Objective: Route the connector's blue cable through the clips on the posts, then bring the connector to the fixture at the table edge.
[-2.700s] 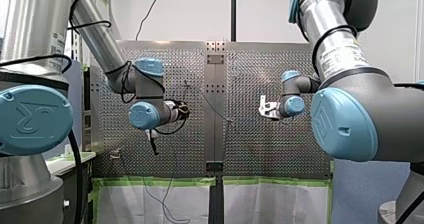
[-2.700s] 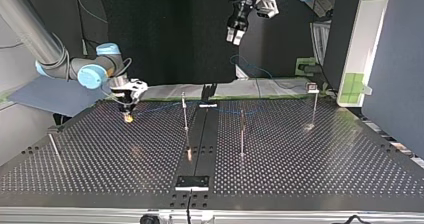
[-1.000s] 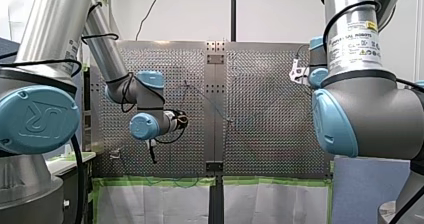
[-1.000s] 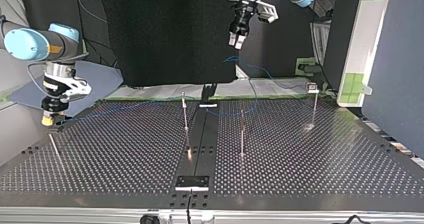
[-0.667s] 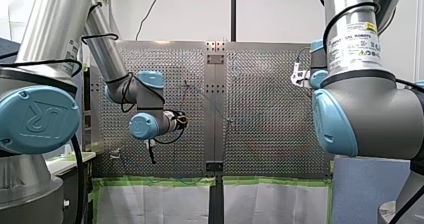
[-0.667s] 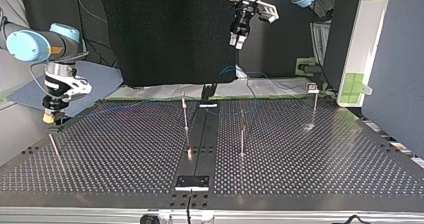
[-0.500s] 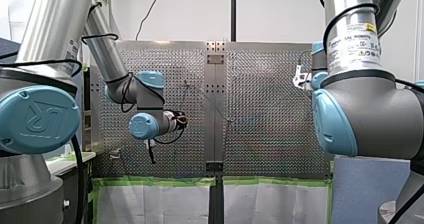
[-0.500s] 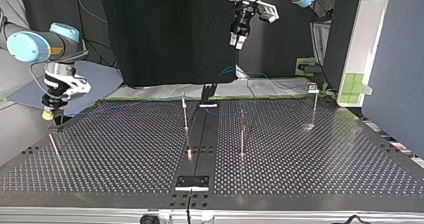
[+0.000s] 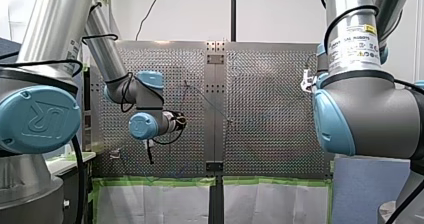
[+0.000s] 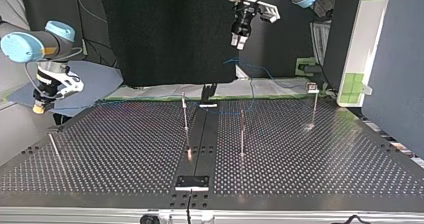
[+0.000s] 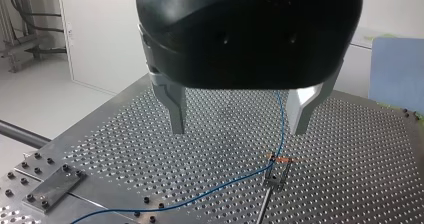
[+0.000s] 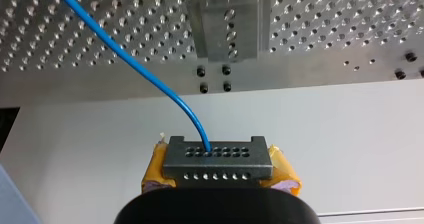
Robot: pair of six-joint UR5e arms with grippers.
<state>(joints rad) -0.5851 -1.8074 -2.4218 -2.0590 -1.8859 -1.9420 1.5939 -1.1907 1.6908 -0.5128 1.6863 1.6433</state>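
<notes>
- Across the perforated table [image 10: 310,174], thin posts [image 10: 185,115] stand well apart, and the blue cable [image 12: 145,70] trails loosely along the far side among them.
- Past the table's edge at the top view's left, my right gripper [image 10: 38,106] is clenched on the connector [image 12: 217,160]. Yellow pads [image 12: 282,176] press on its two ends.
- High above the table, my left gripper [image 11: 237,129] hangs with its fingers spread and nothing between them.
- I judge the cable to be thin, light and limp. It will likely sag and catch on post tops, so it is best guided close to a clip rather than pulled from afar.
- The connector looks small, rigid and light. Holding it by the ends, as now, leaves the cable's root free of strain.
- Only the right wrist view shows the connector and the fixture [image 12: 229,31] ahead of it, with the two apart.
- Only the left wrist view shows the cable meeting a clip [image 11: 276,170] on a post. It appears to be seated there.
- The front view hides most of my right gripper behind its own arm.
</notes>
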